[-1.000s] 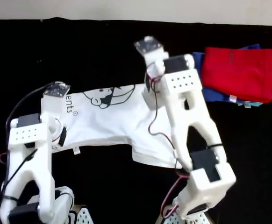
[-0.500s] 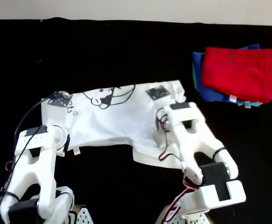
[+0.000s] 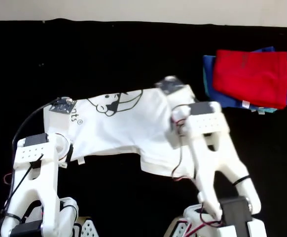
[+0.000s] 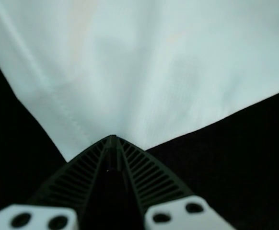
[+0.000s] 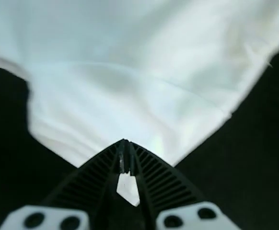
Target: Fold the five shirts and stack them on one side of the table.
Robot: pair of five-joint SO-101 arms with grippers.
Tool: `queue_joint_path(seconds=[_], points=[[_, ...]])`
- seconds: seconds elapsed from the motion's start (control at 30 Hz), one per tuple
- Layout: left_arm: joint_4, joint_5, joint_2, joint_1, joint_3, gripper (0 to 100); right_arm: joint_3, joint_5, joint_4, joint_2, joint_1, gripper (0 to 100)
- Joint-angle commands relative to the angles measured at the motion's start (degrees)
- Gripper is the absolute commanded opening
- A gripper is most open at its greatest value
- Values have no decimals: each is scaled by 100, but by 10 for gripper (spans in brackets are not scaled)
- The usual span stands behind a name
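A white shirt [image 3: 114, 128] with a black drawing lies spread across the black table [image 3: 109, 54]. My left gripper [image 3: 60, 149] is shut on the shirt's left edge; in the left wrist view the closed jaws [image 4: 111, 140] pinch the white cloth [image 4: 154, 62] at its hem. At the shirt's right side, my right gripper [image 3: 169, 86] is shut on nothing, moving above the cloth, and that edge lies flat. In the right wrist view the closed jaws [image 5: 124, 146] are over the white fabric [image 5: 130, 72].
A stack of folded shirts sits at the back right, a red one [image 3: 252, 76] on top of a blue one [image 3: 217, 96], with a teal edge below. Bare black table lies behind the white shirt and at the far left.
The right arm moved lower over the shirt's right side, and its gripper is still shut on nothing. The left arm has barely shifted.
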Motion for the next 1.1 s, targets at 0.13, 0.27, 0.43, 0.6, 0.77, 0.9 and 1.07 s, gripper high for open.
queue_joint_path(seconds=[0.13,0.27,0.43,0.6,0.77,0.9,1.07], points=[[35,404,-145,13,4,9,-163,-325,-884,725,-1121,5],[53,527,-189,-13,-22,9,-154,-325,-690,1376,-1218,5],[378,527,-198,-22,-365,10,-136,-211,-22,1191,-1165,5],[624,527,-198,-4,-664,11,259,211,277,382,-1174,5],[-44,527,-136,40,-400,10,312,9,242,-110,-1402,26],[-598,527,-136,40,92,10,374,-141,-22,-110,-1956,176],[-888,527,-136,40,418,10,585,-158,-409,-101,-2308,164]])
